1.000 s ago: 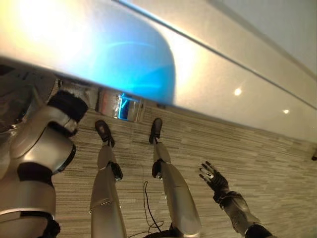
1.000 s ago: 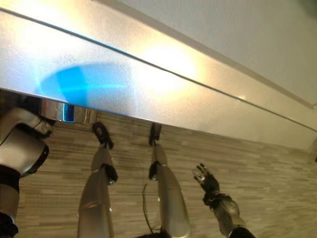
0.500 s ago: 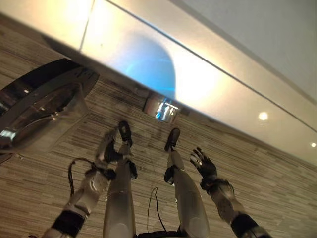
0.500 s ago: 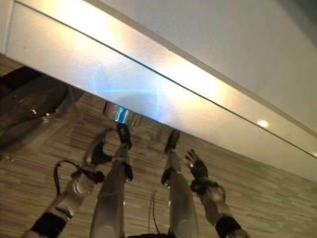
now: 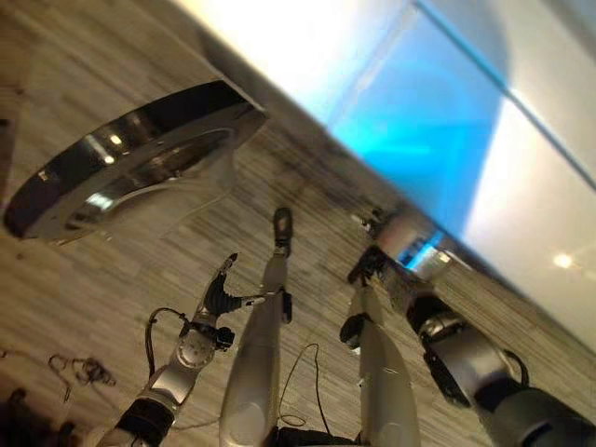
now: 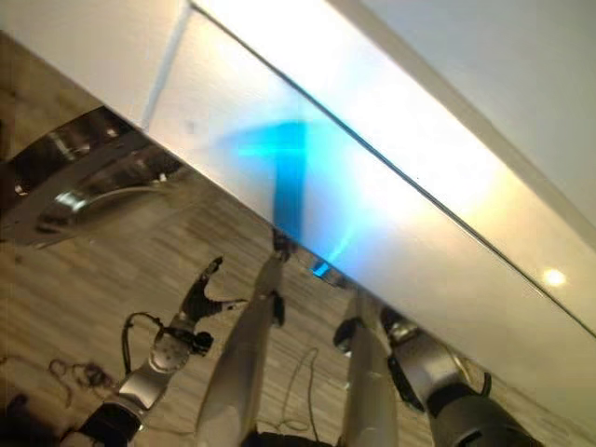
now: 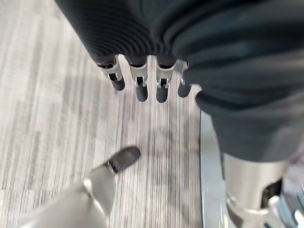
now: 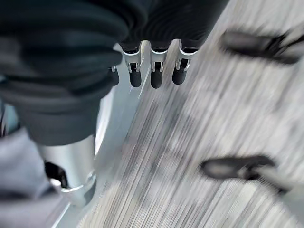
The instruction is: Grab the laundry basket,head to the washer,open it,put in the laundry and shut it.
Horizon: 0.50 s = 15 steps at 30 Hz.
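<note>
The washer's round chrome-rimmed door stands swung open at the upper left, above the striped floor. The washer's glossy white body runs across the top, with a blue glow reflected on it. My left hand hangs low beside my left leg, well below the door. Its fingers are straight and hold nothing. My right arm reaches up from the lower right to the lower edge of the white body. The right hand's fingers are relaxed over the floor with nothing in them.
Pale wood-striped floor spreads below the washer. A small dark tangle lies on the floor at the lower left.
The camera has swung, so the whole picture shifted and the open door came into view. My left arm moved from beside the camera to my left leg. My right hand came down toward the white body.
</note>
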Available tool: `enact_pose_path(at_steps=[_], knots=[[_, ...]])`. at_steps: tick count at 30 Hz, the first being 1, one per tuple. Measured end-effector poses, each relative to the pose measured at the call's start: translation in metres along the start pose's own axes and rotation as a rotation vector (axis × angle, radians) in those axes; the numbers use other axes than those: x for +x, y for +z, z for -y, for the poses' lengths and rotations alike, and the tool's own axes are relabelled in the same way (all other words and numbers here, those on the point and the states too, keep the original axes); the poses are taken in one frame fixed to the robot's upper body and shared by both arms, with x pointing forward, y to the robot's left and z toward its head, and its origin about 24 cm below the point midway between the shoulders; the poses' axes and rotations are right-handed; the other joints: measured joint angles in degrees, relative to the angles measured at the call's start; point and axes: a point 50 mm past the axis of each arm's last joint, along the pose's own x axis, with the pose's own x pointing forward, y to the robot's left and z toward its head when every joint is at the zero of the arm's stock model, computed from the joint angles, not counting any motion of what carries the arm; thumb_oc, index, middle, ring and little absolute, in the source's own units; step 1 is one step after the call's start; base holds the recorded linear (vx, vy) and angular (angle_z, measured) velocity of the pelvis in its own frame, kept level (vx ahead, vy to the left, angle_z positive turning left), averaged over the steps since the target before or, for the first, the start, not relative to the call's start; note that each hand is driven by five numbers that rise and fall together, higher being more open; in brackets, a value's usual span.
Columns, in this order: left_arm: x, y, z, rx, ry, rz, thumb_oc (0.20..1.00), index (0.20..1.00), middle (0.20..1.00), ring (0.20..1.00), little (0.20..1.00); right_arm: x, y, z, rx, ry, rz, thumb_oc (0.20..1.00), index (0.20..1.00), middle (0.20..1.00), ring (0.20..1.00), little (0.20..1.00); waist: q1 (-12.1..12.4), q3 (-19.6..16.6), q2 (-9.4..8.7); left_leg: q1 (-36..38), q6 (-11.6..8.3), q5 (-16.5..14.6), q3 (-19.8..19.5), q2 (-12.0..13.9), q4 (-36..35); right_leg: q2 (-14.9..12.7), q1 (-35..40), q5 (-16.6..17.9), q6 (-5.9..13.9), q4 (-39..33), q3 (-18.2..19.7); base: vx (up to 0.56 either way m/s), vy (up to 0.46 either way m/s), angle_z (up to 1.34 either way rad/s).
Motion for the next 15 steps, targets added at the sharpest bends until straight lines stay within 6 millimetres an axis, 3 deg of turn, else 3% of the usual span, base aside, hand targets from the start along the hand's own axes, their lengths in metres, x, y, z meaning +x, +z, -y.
enact_pose_path(at_steps=[1, 8, 10, 15], knots=[[0.0, 0.002, 0.001, -0.013, -0.005, 0.006, 1.0, 1.0, 1.0, 1.0, 1.0, 0.002, 0.005, -0.002, 0.011, -0.003, 0.004, 1.0, 1.0, 1.0, 1.0, 1.0, 0.06, 0.01, 1.18, 0.0, 0.0, 0.0, -1.38, -0.35, -0.01, -0.16, 0.58, -0.81, 0.21, 0.56, -1.16, 0.03, -0.008, 0.32], [-0.001, 0.003, 0.013, -0.019, -0.052, 0.021, 1.0, 1.0, 1.0, 1.0, 1.0, 0.01, 0.03, 0.004, 0.088, -0.074, 0.025, 1.0, 1.0, 1.0, 1.0, 1.0, 2.5, -0.17, 1.79, -0.44, -0.08, 0.01, -3.71, -0.5, 0.6, -0.79, -0.28, -4.74, 0.41, 5.47, -2.88, 0.03, -0.019, 0.15], [-0.002, 0.002, 0.015, -0.016, -0.063, 0.02, 1.0, 1.0, 1.0, 1.0, 1.0, 0.013, 0.042, 0.005, 0.103, -0.086, 0.049, 1.0, 1.0, 1.0, 1.0, 1.0, 2.54, -0.3, 2.91, -1.18, -0.35, 0.17, -5.26, -0.47, 0.62, -0.89, -0.75, -6.15, 0.39, 7.31, -4.4, 0.03, -0.01, 0.24], [-0.004, 0.001, 0.02, -0.01, -0.085, 0.015, 1.0, 1.0, 1.0, 1.0, 1.0, 0.017, 0.065, 0.013, 0.244, -0.142, 0.088, 1.0, 1.0, 1.0, 1.0, 1.0, 3.66, -0.26, 3.11, -2.62, -0.72, 0.51, -6.39, -1.32, 0.61, -3.61, -4.8, -10.31, 0.31, 15.65, -5.21, 0.02, 0.0, 0.16]])
